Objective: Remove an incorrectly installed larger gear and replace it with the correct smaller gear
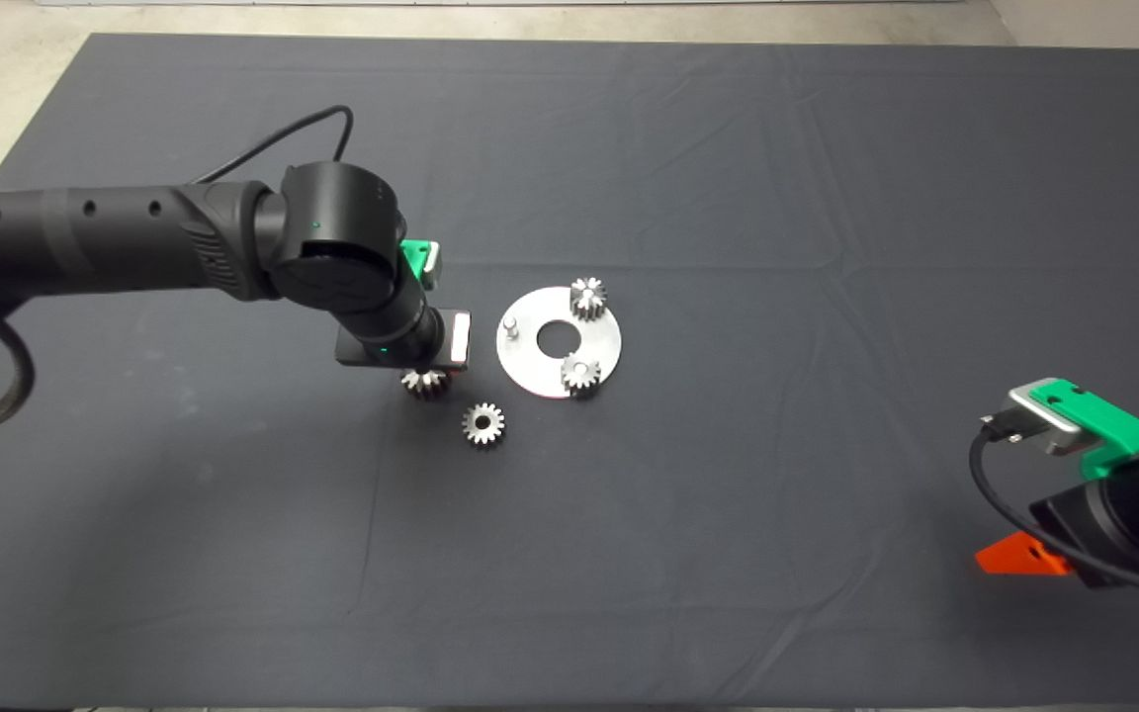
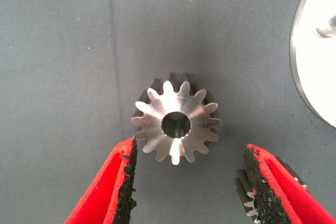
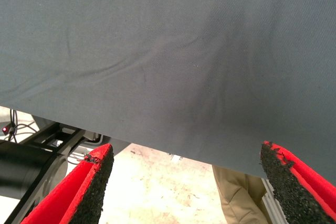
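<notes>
The round steel plate lies mid-mat with two small gears on it and one bare pin. The smaller gear, bright-faced, lies flat on the mat just left of the plate, half hidden under the wrist in the head view. My left gripper is open right above it, one finger on each side, not touching. The larger, duller gear lies loose on the mat beside it; in the left wrist view it peeks from behind one finger. My right gripper waits, open, at the lower right.
The plate's edge and bare pin show in the left wrist view. The right wrist view shows the mat's edge, the floor beyond it and a person's leg. The left arm's cable loops above the arm.
</notes>
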Robot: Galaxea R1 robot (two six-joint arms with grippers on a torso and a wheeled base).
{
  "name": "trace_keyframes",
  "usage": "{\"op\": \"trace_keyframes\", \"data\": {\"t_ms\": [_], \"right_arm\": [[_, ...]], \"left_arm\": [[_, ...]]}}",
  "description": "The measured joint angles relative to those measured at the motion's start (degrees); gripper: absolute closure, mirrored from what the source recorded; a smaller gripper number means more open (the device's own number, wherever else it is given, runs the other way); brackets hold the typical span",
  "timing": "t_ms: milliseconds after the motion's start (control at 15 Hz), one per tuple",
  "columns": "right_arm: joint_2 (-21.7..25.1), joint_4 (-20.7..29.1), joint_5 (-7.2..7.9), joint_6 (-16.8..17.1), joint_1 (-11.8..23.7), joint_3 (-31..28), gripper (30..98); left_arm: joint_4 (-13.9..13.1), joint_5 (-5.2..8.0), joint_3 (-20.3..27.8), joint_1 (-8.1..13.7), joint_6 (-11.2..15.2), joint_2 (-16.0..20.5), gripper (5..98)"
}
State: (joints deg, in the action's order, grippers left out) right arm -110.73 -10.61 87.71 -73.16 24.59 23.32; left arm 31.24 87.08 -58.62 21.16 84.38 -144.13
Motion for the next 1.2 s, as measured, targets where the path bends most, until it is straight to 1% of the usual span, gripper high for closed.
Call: {"op": "trace_keyframes", "data": {"t_ms": [133,400,533,600,733,800,867,1133,1200], "right_arm": [[-0.1,0.0,-0.01,0.0,0.0,0.0,54.6],[-0.1,0.0,0.0,0.0,0.0,0.0,54.6],[-0.1,0.0,0.0,0.0,-0.01,0.0,54.6],[-0.11,0.0,-0.01,0.0,0.0,0.0,54.6],[-0.11,0.0,-0.01,0.0,0.0,0.0,54.6],[-0.11,0.0,0.0,0.0,0.0,0.0,54.6],[-0.1,0.0,0.02,0.0,-0.01,0.0,54.6],[-0.26,-0.02,-0.01,0.0,-0.01,0.0,54.6],[-0.24,-0.02,-0.01,0.0,-0.01,0.0,54.6]], "left_arm": [[-0.02,0.0,-0.11,0.0,-0.47,0.17,55.2],[-0.44,0.05,0.48,0.02,-0.47,0.11,55.2],[-1.9,0.18,1.11,0.13,-0.16,-1.16,50.3],[-2.51,0.18,1.4,0.16,0.12,-2.18,50.1],[-3.44,0.0,2.38,0.16,2.33,-4.2,45.9],[-4.13,-0.01,3.21,0.13,3.9,-4.82,45.6],[-4.71,-0.01,3.83,0.13,4.91,-5.4,45.6],[-4.99,0.02,4.35,0.11,5.85,-6.06,45.5],[-4.99,0.05,4.35,0.11,5.85,-6.03,41.4]]}}
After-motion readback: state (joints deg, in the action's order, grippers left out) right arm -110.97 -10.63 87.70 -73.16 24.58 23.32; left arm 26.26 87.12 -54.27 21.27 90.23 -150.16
